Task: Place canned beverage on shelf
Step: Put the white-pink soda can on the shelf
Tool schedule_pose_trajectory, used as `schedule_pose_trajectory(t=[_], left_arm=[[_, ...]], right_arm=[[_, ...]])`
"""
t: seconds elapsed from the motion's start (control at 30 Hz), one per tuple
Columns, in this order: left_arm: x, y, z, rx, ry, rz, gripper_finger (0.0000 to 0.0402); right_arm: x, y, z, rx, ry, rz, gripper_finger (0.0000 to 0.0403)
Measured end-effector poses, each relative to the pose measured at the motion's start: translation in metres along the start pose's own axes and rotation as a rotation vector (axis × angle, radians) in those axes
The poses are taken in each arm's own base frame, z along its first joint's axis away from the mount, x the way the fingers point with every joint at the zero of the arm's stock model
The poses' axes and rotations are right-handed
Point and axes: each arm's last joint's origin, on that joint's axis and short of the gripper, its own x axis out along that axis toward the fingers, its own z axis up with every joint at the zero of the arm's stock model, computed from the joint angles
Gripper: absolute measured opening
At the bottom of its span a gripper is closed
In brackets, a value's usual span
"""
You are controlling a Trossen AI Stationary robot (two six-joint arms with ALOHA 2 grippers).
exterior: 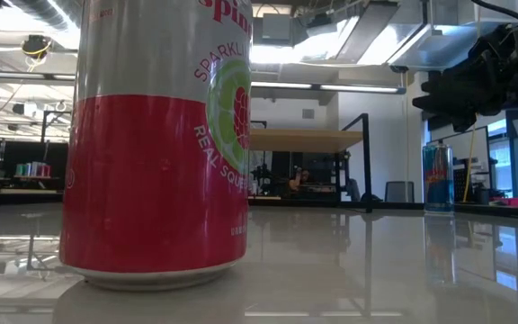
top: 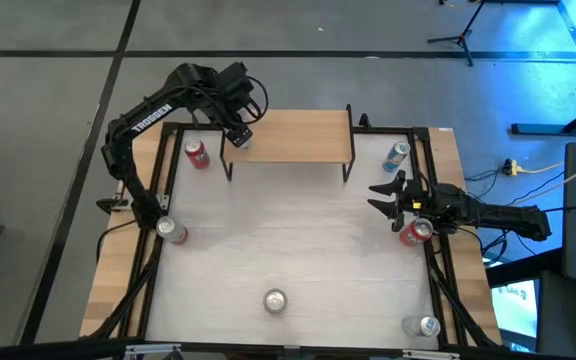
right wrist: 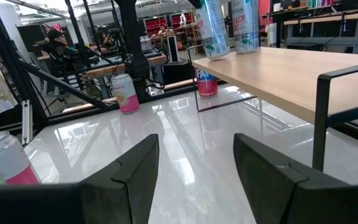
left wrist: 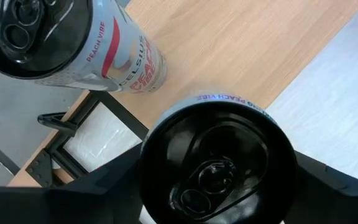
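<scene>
The shelf (top: 288, 135), a light-wood board on thin black legs, stands at the table's far side. My left gripper (top: 238, 133) is over the shelf's left end, shut on a white Celsius can (left wrist: 219, 162). A second Celsius can (left wrist: 73, 37) stands on its base on the board beside it. Both cans also show in the right wrist view (right wrist: 211, 28) (right wrist: 245, 25). My right gripper (top: 386, 195) is open and empty at the table's right, next to a red can (top: 416, 232). My left gripper pinches the Celsius can between its two fingers (left wrist: 120, 180), one on each side of the can's wall near its top rim (left wrist: 160, 134). The fingers come from above, pointing down. The can leans slightly, with its base at the board (right wrist: 219, 55); whether it rests there I cannot tell.
Other cans stand on the table: red ones at the far left (top: 197, 153) and left (top: 172, 230), a blue one at the far right (top: 397, 153), and silver ones at the near edge (top: 275, 300) and near right corner (top: 423, 325). The low view shows a red can close up (exterior: 156, 135).
</scene>
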Motion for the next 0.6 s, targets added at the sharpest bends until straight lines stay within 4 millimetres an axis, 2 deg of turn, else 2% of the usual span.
schedule_pose_trajectory(t=[0.23, 0.4, 0.6], left_arm=[[0.0, 0.0, 0.0, 0.003, -0.005, 0.011, 0.0329], [-0.002, 0.001, -0.001, 0.004, -0.009, 0.006, 0.0336], [-0.022, 0.005, -0.013, -0.001, -0.063, -0.009, 0.0336]], right_arm=[[0.0, 0.0, 0.0, 0.0, 0.001, 0.0, 0.0204], [0.0, 0.0, 0.0, 0.0, 0.001, 0.0, 0.0204], [0.0, 0.0, 0.0, 0.0, 0.001, 0.0, 0.0204]])
